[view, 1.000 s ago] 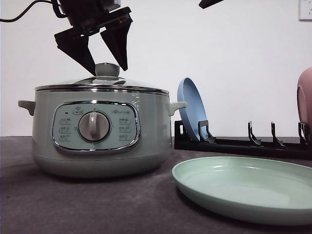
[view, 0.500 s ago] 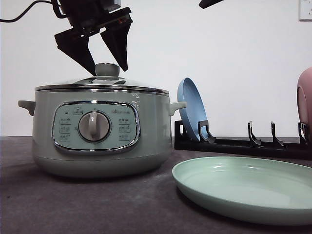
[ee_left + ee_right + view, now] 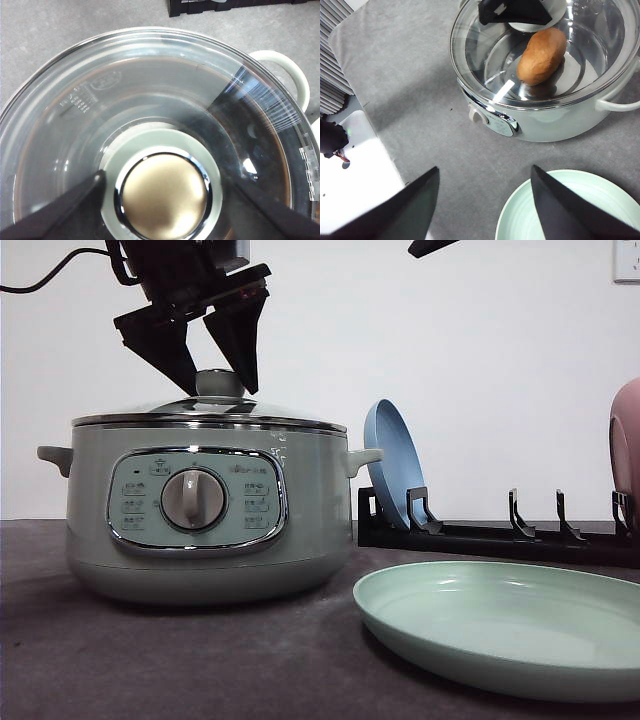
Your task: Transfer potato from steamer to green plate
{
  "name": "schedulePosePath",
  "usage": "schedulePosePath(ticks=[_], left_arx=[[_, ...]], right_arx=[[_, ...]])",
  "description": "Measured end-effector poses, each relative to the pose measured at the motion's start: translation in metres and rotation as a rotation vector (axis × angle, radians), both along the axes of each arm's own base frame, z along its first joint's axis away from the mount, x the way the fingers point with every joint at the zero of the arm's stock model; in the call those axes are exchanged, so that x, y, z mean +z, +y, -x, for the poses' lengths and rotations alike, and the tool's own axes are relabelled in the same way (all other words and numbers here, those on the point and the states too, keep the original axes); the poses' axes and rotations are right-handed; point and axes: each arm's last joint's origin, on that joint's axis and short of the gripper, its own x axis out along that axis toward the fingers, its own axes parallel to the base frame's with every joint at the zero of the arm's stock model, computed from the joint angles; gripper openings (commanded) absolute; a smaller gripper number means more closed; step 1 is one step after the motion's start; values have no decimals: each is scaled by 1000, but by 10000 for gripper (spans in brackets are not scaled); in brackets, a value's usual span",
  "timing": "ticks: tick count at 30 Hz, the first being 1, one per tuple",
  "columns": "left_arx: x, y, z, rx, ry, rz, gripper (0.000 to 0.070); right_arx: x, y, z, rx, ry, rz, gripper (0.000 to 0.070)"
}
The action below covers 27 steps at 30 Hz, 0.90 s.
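Left gripper poised above steamer, jaws spread either side of lid knob. Right gripper agape, high over bench. Potato inside steamer; green plate alongside.

Large round sage-green steamer pot with chrome-rimmed panel and central dial, standing on dark grey tabletop. Glass lid on, green knob between spread black fingers of left gripper. Wide pale mint-green plate lying just right of it. Behind, black rack holding upright blue plate.
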Motion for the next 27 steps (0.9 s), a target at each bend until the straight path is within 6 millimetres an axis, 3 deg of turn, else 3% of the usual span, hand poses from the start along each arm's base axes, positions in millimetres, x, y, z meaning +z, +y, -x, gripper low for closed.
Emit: schedulePosePath(ticks=[15, 27], left_arx=[[1, 0, 1, -10, -2, -11, 1], [4, 1, 1, -12, -1, -14, 2]], right_arx=[[0, -1, -1, -22, -12, 15, 361], [0, -1, -1, -22, -15, 13, 361]])
